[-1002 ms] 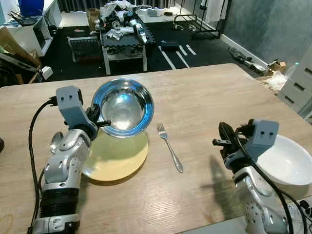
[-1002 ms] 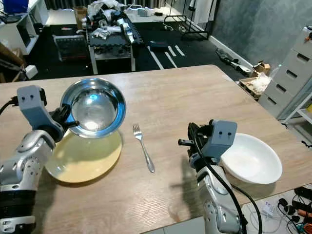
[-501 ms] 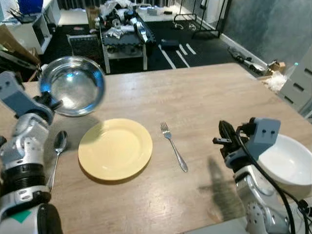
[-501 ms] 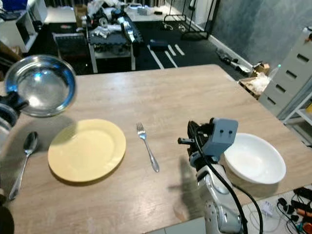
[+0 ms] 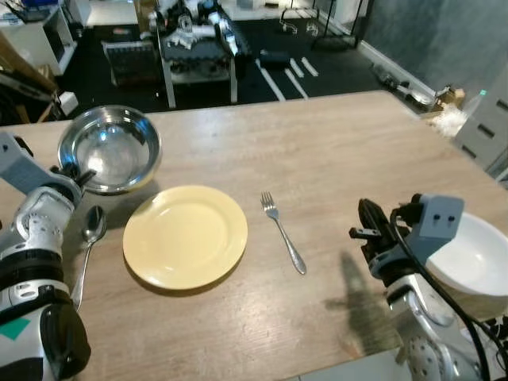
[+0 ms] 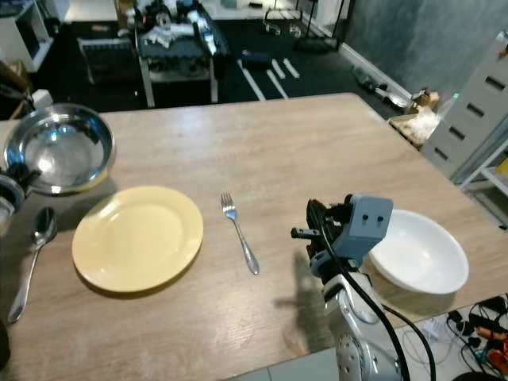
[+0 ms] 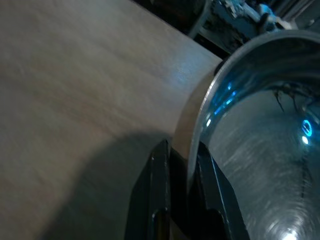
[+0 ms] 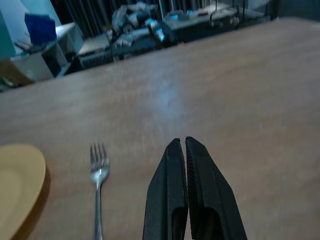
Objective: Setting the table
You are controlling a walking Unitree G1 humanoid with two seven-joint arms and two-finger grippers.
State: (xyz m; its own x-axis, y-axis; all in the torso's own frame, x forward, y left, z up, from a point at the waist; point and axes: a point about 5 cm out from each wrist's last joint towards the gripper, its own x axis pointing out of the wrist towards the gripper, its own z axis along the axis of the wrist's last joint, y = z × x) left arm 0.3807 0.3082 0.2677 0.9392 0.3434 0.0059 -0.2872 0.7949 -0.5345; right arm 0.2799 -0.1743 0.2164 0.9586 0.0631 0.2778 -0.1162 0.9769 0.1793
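Held above the wooden surface (image 5: 341,151) at its far left: steel bowl (image 5: 109,148), upright, rim pinched at its near-left edge by the left end effector (image 7: 181,165). Clamping the rim with both black fingers (image 7: 159,200), one outside the wall and one inside, as seen in the left wrist view. Lying just in front of the bowl and apart from it: yellow plate (image 5: 185,236), flat, nothing on it. Resting to the left of the plate: spoon (image 5: 89,238), head pointing away toward the bowl, handle trailing back toward the robot beside the silver left arm (image 5: 36,238). Lying to the right of the plate, clear of its rim: fork (image 5: 282,232), tines pointing away, handle angled toward the near right. Sitting at the near right edge of the surface: white bowl (image 5: 476,254), upright, partly hidden by the right arm's wrist camera housing (image 5: 435,218). Hovering above the surface between fork and white bowl: right end effector (image 8: 185,150), fingers pressed together, gripping nothing, pointing away toward the far edge of the surface. Standing on the dark floor (image 5: 103,75) beyond the surface: low cluttered bench (image 5: 194,48).
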